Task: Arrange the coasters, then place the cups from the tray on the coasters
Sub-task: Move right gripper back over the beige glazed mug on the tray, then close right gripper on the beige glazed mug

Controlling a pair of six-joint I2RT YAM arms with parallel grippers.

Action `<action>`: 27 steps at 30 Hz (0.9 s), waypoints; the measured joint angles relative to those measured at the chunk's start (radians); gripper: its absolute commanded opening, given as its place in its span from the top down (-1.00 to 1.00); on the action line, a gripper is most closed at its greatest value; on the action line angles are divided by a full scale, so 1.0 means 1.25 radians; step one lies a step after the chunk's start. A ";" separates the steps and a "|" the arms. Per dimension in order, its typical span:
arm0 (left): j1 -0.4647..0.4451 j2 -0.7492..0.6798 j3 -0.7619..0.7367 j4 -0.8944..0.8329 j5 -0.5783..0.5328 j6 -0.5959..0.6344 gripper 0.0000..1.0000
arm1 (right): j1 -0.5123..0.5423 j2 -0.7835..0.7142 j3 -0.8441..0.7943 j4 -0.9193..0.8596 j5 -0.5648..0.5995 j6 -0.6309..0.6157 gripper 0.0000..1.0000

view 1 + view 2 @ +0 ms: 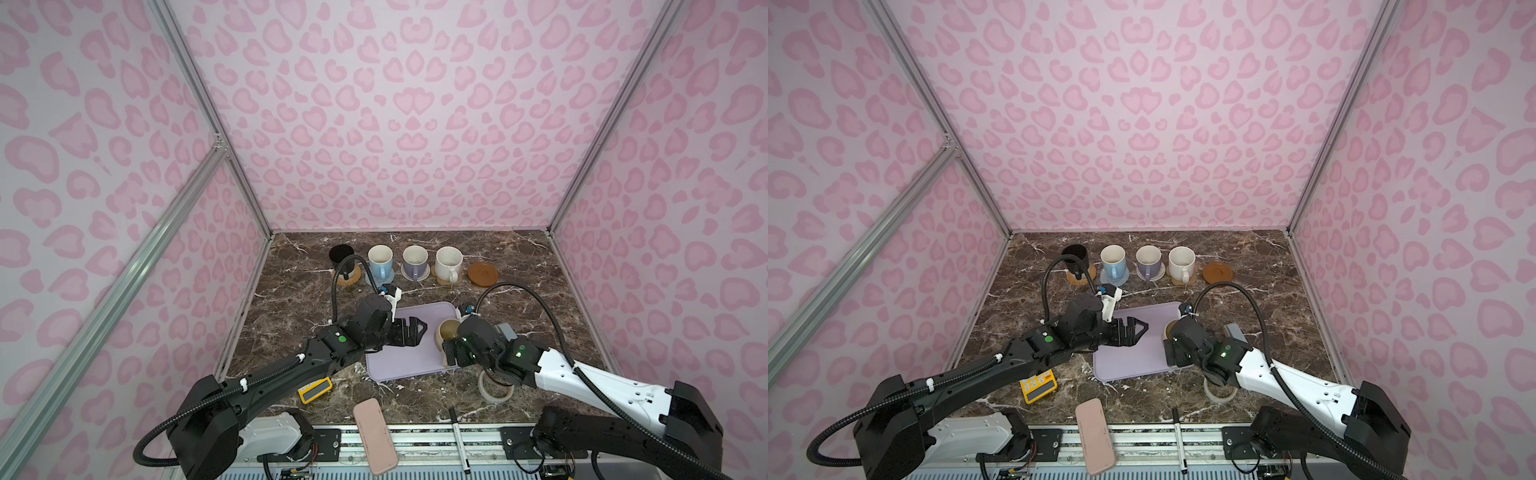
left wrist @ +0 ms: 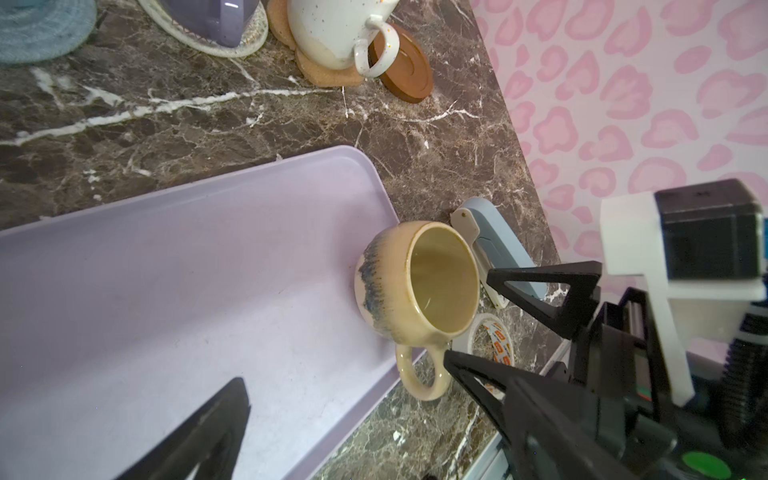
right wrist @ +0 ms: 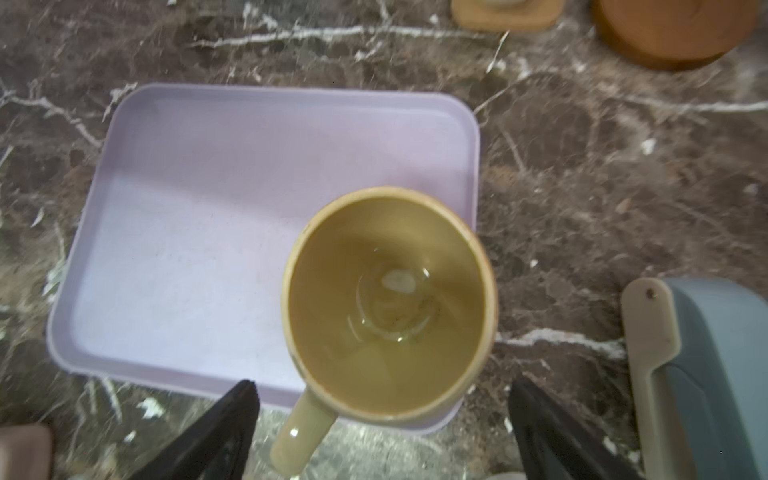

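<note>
At the back, in both top views, stand the black cup [image 1: 341,254], light blue cup [image 1: 380,259], lavender cup [image 1: 414,261] and white speckled cup [image 1: 448,262], each on a coaster. The brown disc coaster [image 1: 483,273] to their right is bare. The squat beige-yellow cup [image 3: 388,303] sits on the lavender tray [image 3: 187,249] at its right edge, handle over the rim. My right gripper [image 3: 384,382] is open, with one finger on each side of the cup's near side and handle, touching neither. My left gripper [image 1: 417,330] hangs open over the tray's left part, holding nothing.
A grey-blue stapler [image 1: 505,332] lies just right of the tray. A tape ring [image 1: 494,388] lies under my right wrist. Near the front edge are a yellow calculator [image 1: 315,390], a pink oblong case [image 1: 375,436] and a marker pen [image 1: 458,440]. Walls close in three sides.
</note>
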 measured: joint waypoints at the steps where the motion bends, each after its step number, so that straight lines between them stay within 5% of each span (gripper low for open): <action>1: -0.001 0.011 -0.003 0.002 0.000 -0.009 -0.95 | 0.016 0.009 -0.006 0.003 -0.003 0.004 -0.87; 10: -0.012 0.037 -0.008 0.029 0.000 -0.032 -0.95 | 0.032 0.053 -0.047 0.034 0.030 0.063 -0.73; 27: -0.027 0.044 -0.040 0.072 -0.023 -0.069 -0.95 | 0.032 0.113 -0.036 0.046 0.045 0.068 0.28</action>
